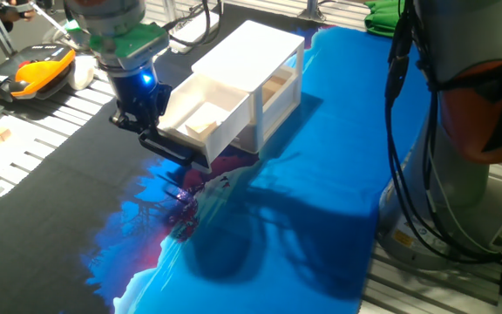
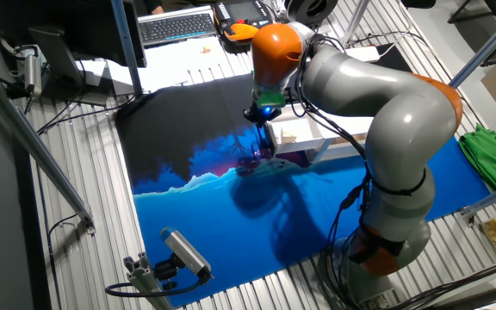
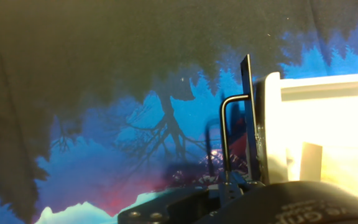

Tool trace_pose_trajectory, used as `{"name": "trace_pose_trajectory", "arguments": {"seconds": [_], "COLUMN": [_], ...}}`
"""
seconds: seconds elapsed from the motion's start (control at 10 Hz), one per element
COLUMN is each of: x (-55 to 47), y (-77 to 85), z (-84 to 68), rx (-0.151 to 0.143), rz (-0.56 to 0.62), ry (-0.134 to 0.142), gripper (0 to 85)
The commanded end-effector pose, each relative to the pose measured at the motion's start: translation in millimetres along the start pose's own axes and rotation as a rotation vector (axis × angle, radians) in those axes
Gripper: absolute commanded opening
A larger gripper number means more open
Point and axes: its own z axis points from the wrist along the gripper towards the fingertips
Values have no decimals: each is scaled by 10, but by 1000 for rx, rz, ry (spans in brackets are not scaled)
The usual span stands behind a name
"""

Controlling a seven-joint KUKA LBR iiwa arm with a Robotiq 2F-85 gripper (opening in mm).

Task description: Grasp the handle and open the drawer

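Observation:
The white cabinet [image 1: 253, 50] stands on a blue and black printed cloth. Its drawer [image 1: 200, 118], white with a cream inside, stands pulled out toward the cloth's dark side. The black handle [image 1: 179, 152] runs along the drawer's front. My gripper [image 1: 153, 134] is at the handle's left end and looks shut on it. In the hand view the thin handle bar [image 3: 225, 137] runs down between my fingers [image 3: 229, 186], with the drawer's inside [image 3: 322, 137] to its right. In the other fixed view my gripper [image 2: 265, 145] sits at the drawer [image 2: 297, 129], and the handle is hidden.
An orange and black device [image 1: 30, 70] lies at the far left, a keyboard [image 2: 177, 26] beyond the cloth. A green cloth [image 2: 491, 148] lies past the cabinet. My arm's base and cables [image 1: 447, 148] stand at the right edge of the cloth [image 1: 321, 201].

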Motion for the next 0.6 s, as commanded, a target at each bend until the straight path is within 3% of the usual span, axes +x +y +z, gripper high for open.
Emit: {"name": "trace_pose_trajectory", "arguments": {"seconds": [0.0,0.3,0.5], "x": [9,28,49], "y": [0,-9,-27], "z": [-9,-41,-76], "rx": [-5,-8,8], "rz": [8,5,-4], "ry": [-3,-6,-11], "gripper": [0,0,0]}}
